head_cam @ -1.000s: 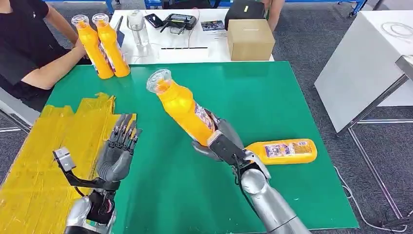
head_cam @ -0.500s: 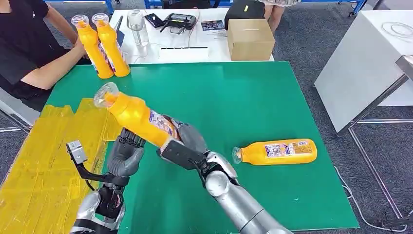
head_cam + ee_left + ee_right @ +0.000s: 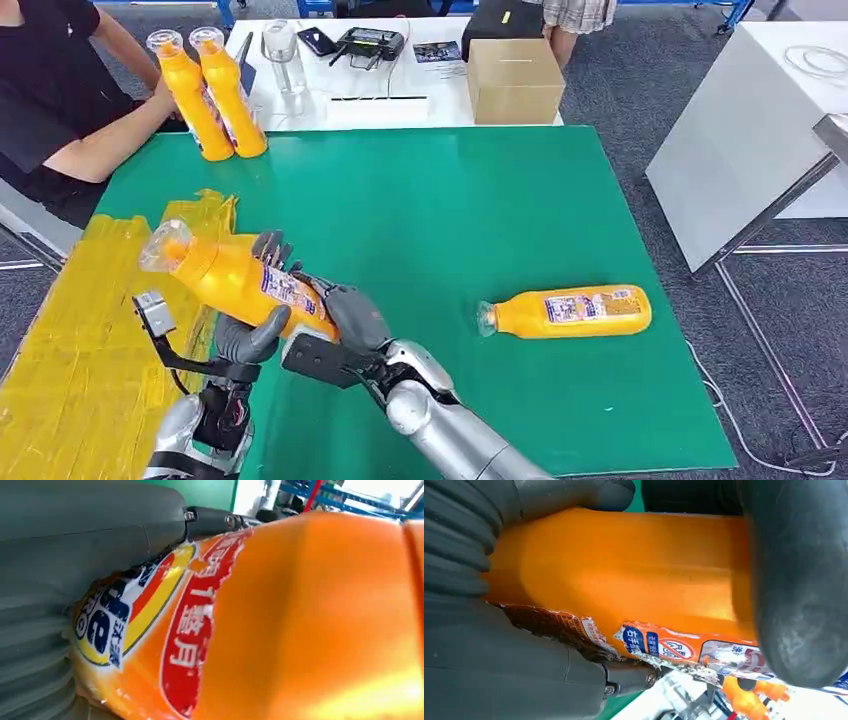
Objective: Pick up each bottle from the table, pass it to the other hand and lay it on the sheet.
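Observation:
My right hand (image 3: 345, 320) grips an orange bottle (image 3: 235, 280) by its lower end and holds it tilted, clear cap toward the yellow sheet (image 3: 80, 340). The bottle's middle lies against the palm of my left hand (image 3: 250, 335); its fingers (image 3: 272, 247) stand up behind the bottle and its thumb sits on the near side. Up close the bottle (image 3: 300, 620) presses on the left hand (image 3: 60, 555), and the right hand (image 3: 499, 655) wraps the bottle (image 3: 624, 575). A second orange bottle (image 3: 565, 311) lies on its side on the green mat (image 3: 480, 200).
Two more orange bottles (image 3: 190, 95) (image 3: 232, 95) stand at the mat's far left corner beside a seated person (image 3: 60, 90). A cardboard box (image 3: 513, 80) and small devices sit on the white table behind. Another white table (image 3: 760, 120) stands to the right.
My right hand has carried the bottle left and lowered it into my left hand, tipping it flatter. My left hand has hardly moved. The lying bottle has not moved.

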You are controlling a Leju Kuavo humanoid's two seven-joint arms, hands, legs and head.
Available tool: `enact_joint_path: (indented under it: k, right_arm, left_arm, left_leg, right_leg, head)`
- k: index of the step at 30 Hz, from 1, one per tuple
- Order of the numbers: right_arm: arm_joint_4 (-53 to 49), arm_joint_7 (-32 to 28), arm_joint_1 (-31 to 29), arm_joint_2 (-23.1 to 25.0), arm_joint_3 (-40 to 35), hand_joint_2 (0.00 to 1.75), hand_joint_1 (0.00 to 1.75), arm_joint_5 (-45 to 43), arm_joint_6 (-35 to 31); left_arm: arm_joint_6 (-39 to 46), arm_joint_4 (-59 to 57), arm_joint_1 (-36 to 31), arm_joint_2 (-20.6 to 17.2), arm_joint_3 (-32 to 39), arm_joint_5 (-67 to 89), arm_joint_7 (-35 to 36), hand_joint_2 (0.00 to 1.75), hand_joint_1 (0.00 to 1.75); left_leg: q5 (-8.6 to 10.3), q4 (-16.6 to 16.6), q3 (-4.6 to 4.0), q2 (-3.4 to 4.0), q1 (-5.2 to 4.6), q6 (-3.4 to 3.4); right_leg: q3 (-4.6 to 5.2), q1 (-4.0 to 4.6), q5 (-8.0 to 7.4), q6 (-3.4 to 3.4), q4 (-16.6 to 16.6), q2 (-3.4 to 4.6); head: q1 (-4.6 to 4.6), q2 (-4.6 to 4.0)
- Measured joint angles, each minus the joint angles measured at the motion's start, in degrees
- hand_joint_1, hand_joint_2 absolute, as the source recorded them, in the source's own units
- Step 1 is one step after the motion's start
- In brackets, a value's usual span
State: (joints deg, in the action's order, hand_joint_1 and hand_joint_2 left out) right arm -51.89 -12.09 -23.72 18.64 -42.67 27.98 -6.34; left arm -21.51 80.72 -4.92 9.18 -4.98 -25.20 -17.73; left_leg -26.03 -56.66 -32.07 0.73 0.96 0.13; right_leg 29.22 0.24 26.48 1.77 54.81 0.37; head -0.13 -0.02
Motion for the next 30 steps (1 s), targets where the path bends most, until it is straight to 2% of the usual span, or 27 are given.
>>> enact_joint_path:
  k: [15, 16, 17, 30]
  right_arm:
    - [1.4, -0.02, -0.03, 0.22, -0.9, 1.75, 1.75, 0.04, -0.07]
    - [1.57, -0.04, 0.02, 0.35, -1.05, 1.75, 1.75, 0.11, -0.07]
    - [1.75, -0.02, 0.01, 0.46, -1.22, 1.75, 1.75, 0.13, -0.07]
    - [2.77, -0.24, 0.01, 0.63, -1.99, 1.75, 1.75, -0.04, -1.05]
  left_arm:
    - [0.44, 0.0, 0.93, -0.15, 0.22, 0.02, -0.04, 1.75, 0.02]
    - [0.59, 0.0, 0.98, -0.15, 0.3, 0.02, -0.11, 1.75, 1.64]
    - [0.72, 0.0, 1.05, -0.15, 0.44, 0.11, -0.22, 1.75, 1.75]
    - [1.88, 0.59, 1.77, -0.15, 0.96, 3.08, -2.3, 1.75, 1.75]
  left_leg:
    - [0.0, 0.0, 0.01, 0.0, 0.0, -0.01]
    - [0.0, 0.0, 0.0, 0.01, 0.0, -0.01]
    - [0.0, 0.0, 0.0, 0.01, 0.0, -0.01]
    - [0.0, 0.0, 0.01, 0.01, 0.0, -0.01]
  right_leg:
    - [0.0, -0.03, 0.0, 0.0, 0.0, 0.01]
    - [0.01, -0.03, 0.0, 0.0, 0.0, 0.01]
    - [0.01, -0.02, 0.0, 0.0, 0.0, 0.01]
    - [0.02, -0.05, 0.0, 0.0, 0.0, 0.01]
  head:
    - [-0.02, 0.0]
    - [-0.02, 0.0]
    - [0.0, 0.0]
    - [-0.02, 0.0]
